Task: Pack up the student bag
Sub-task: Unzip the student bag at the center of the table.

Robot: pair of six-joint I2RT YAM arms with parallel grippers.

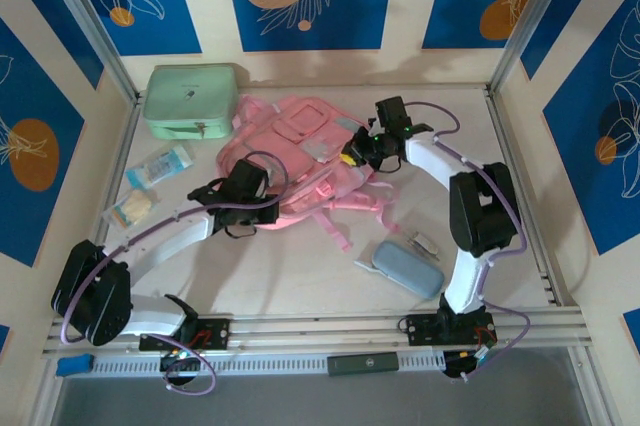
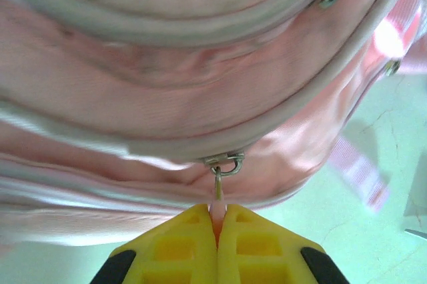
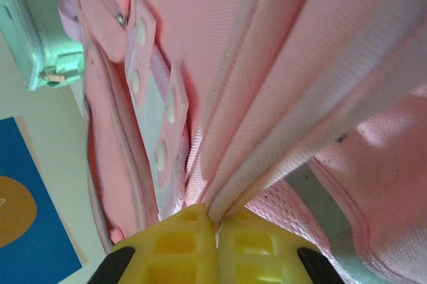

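The left pincer (image 2: 217,209) is closed tight on the zip pull (image 2: 218,185) at the edge of the student bag (image 1: 298,144). The right pincer (image 3: 215,217) is closed on a pink fold (image 3: 248,177). Bare counter (image 1: 290,268) lies in front.

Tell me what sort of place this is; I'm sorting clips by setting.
Probably a robot test cell: a table framed by metal rails, blue-patterned wall panels, two arms bolted at its near edge.

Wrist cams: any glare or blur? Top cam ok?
Left wrist: a blown-out glare patch at the upper right of the student bag, the zip pull is sharp, and the fabric along the top edge is soft. Right wrist: no glare, the weave is crisp mid-frame, and the mint green case is soft. Top external: evenly lit and sharp, with faint soft shadows on the table.
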